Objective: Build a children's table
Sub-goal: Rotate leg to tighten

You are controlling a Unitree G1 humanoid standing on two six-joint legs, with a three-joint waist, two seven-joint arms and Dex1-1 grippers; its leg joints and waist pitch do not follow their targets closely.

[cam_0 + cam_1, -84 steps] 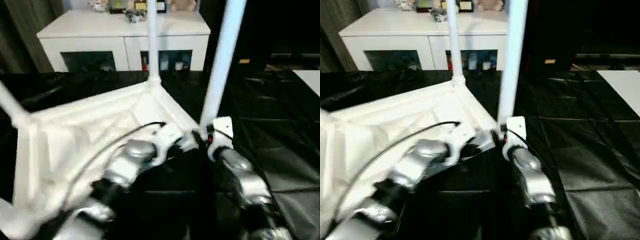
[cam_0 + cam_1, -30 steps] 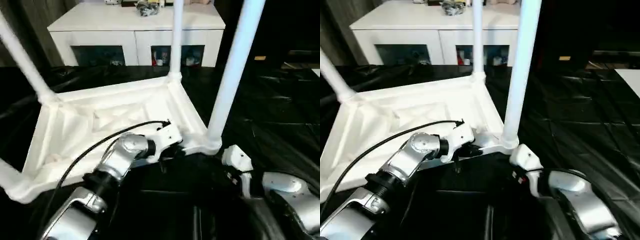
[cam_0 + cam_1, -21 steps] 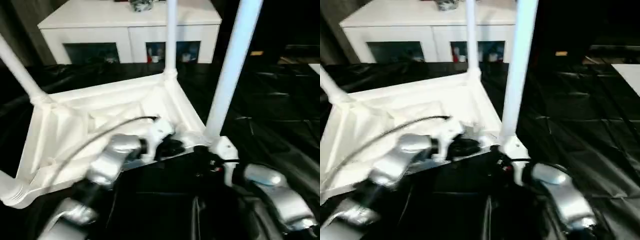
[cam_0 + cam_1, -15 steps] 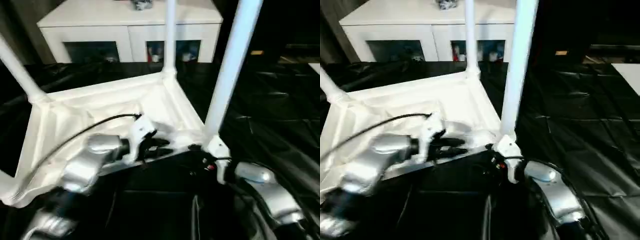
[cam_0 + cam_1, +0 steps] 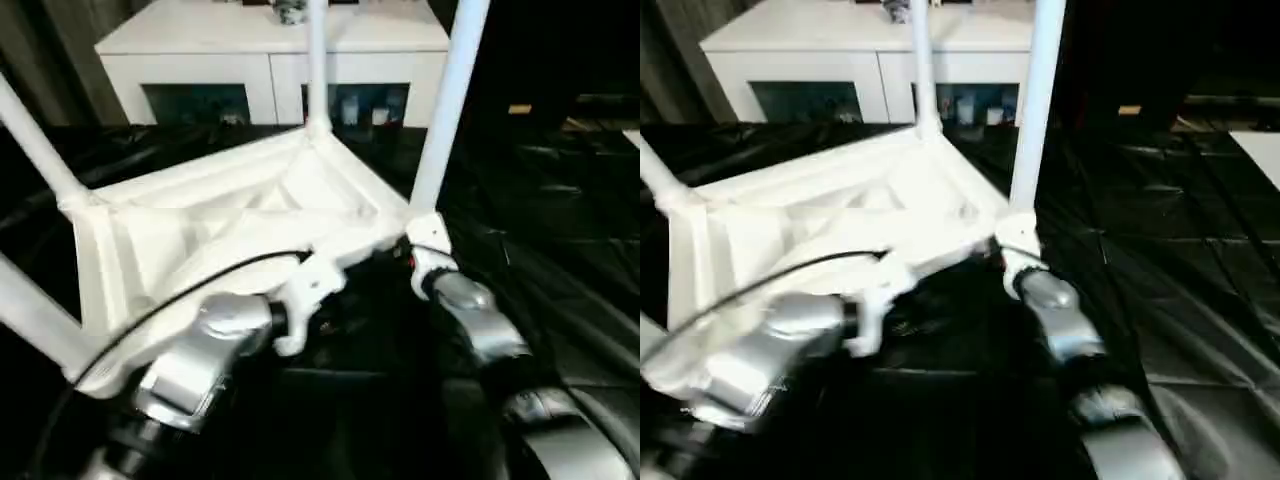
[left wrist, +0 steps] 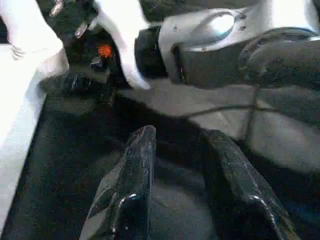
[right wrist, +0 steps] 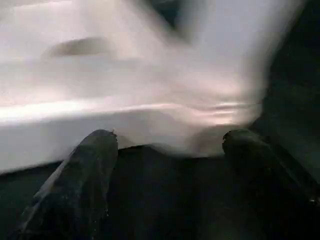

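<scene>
Four white legs (image 5: 450, 100) upright in the corner sockets of the upside-down tabletop (image 5: 200, 230), ribbed side up, lying on the black sheet (image 5: 560, 220) in front of the white cabinet (image 5: 200, 40). At the near right corner, close under the base of one leg, now the right gripper (image 7: 170, 137), a second ago also close by that corner; fingers wide apart, nothing between them, white tabletop edge just beyond the tips. Just off the near edge the left gripper (image 6: 180, 135), a second ago closed at that edge, now parted to a moderate gap, empty, over the dark sheet. Whole view also shifted since then.
</scene>
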